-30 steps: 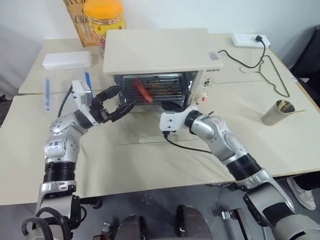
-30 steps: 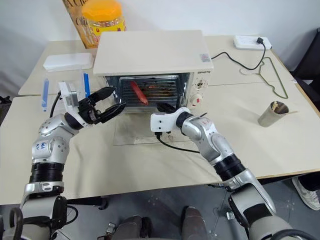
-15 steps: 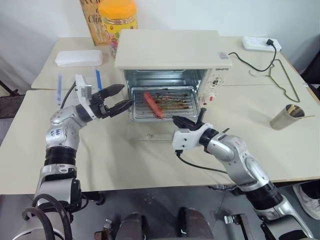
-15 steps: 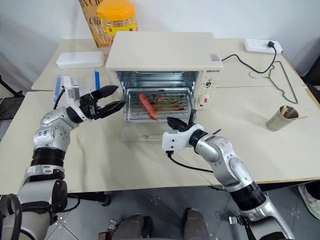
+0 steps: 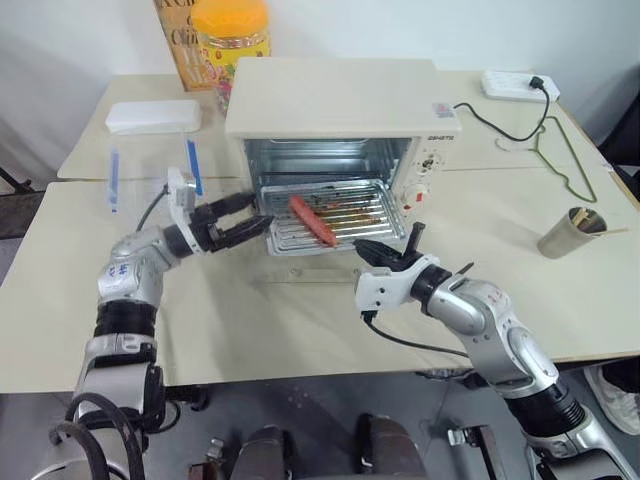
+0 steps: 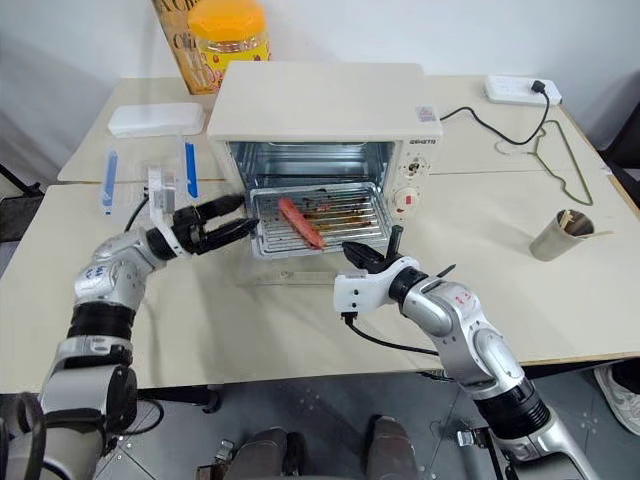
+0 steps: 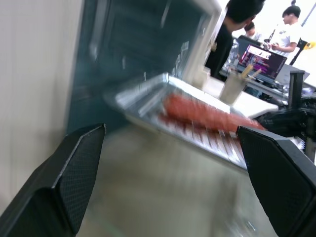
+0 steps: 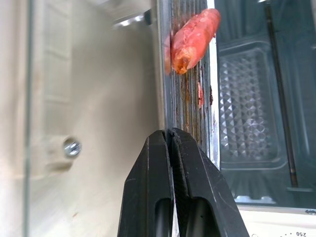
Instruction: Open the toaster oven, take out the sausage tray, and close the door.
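The cream toaster oven [image 5: 340, 95] stands mid-table with its glass door [image 5: 290, 266] folded down flat in front. The silver sausage tray [image 5: 352, 226] sticks halfway out over the door, with the red sausage [image 5: 312, 220] lying across it. My right gripper [image 5: 372, 248] is shut on the tray's front rim; in the right wrist view its fingertips [image 8: 170, 136] pinch that rim below the sausage [image 8: 193, 38]. My left gripper [image 5: 258, 212] is open, level, right beside the tray's left edge. The left wrist view has the tray [image 7: 148, 106] between its spread fingers [image 7: 74, 168].
Behind the oven stands a yellow-lidded jar [image 5: 232, 30]. A white flat box [image 5: 152, 117] and a clear box with blue clips [image 5: 150, 165] lie at the left. A power strip [image 5: 515, 85], wire hanger [image 5: 555, 150] and metal cup [image 5: 565, 232] are at the right.
My right gripper drew back toward me, pulling the tray with the sausage out of the oven over the door. My left gripper sank and rolled, ending beside the tray's left edge.
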Available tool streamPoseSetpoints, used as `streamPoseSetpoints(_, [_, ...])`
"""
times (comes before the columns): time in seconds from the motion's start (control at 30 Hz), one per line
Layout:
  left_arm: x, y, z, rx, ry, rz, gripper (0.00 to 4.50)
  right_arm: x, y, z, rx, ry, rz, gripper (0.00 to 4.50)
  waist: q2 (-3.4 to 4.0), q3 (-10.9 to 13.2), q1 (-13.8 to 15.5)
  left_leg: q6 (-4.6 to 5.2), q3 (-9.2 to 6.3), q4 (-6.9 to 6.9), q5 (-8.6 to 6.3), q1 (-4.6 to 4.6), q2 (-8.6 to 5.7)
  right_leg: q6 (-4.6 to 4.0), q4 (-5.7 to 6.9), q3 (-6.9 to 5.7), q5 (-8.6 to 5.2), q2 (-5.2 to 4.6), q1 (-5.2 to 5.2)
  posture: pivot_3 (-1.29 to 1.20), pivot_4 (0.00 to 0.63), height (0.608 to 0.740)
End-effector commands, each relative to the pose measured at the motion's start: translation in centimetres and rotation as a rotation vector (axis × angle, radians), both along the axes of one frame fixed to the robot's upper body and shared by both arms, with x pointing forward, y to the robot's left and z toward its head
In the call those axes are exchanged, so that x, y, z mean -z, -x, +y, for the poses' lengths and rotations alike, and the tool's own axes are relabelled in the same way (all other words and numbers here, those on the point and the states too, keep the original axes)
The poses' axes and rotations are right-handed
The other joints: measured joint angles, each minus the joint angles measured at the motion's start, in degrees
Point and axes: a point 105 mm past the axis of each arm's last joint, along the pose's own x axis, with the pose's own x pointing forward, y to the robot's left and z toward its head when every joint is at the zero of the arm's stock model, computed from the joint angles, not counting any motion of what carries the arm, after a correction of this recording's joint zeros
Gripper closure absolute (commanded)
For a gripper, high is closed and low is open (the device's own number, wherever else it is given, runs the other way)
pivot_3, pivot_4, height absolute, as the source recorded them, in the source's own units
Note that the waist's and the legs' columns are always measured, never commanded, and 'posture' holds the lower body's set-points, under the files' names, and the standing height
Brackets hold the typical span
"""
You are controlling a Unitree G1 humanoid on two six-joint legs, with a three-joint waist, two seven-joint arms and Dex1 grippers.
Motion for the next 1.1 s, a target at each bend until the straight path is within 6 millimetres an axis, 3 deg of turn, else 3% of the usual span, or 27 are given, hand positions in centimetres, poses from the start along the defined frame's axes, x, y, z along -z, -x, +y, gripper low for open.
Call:
streamPoseSetpoints(0.03, [-1.4, 0.7, 0.4, -0.036, 0.098, 0.125, 0.0, -2.5, 0.8, 0.1, -0.019, -0.028, -0.093, 4.5, -0.03, 0.0, 0.1, 0.0, -0.05, 0.01, 0.0, -0.01, 0.0, 0.0, 0.01, 0.0, 0.0, 0.0, 0.0, 0.0, 0.15, 0.74])
streamPoseSetpoints(0.43, [-2.9, 2.5, -2.4, 0.066, 0.257, 0.341, 0.0, -2.4, 1.1, 0.9, -0.07, 0.002, -0.087, 4.5, -0.05, 0.0, 0.1, 0.0, -0.54, 0.1, 0.0, 0.02, -0.01, 0.0, 0.02, 0.06, 0.0, -0.01, 0.08, 0.0, 0.15, 0.74])
streamPoseSetpoints(0.6, [-2.2, 3.1, -2.9, 0.092, 0.221, 0.41, 0.0, -2.4, 1.2, 1.0, -0.083, 0.008, -0.083, 4.5, -0.05, 0.0, 0.1, -0.01, -0.53, 0.09, 0.0, 0.05, -0.02, 0.0, 0.02, 0.07, 0.0, -0.01, 0.1, 0.0, 0.15, 0.74])
streamPoseSetpoints(0.7, [-1.8, 3.1, -3.2, 0.097, 0.228, 0.449, 0.6, -2.5, 1.2, 1.0, -0.096, 0.018, -0.081, 4.5, -0.05, 0.0, 0.1, -0.01, -0.53, 0.09, 0.0, 0.05, -0.02, 0.0, 0.02, 0.07, 0.0, -0.01, 0.1, 0.0, 0.15, 0.74])
streamPoseSetpoints(1.1, [-0.5, 3.3, -3.8, 0.098, 0.261, 0.611, 4.14, -2.7, 1.2, 1.5, -0.117, 0.018, -0.077, 4.5, -0.05, 0.0, 0.1, -0.01, -0.52, 0.09, 0.0, 0.06, -0.02, 0.0, 0.02, 0.09, 0.0, -0.01, 0.1, 0.0, 0.15, 0.74])
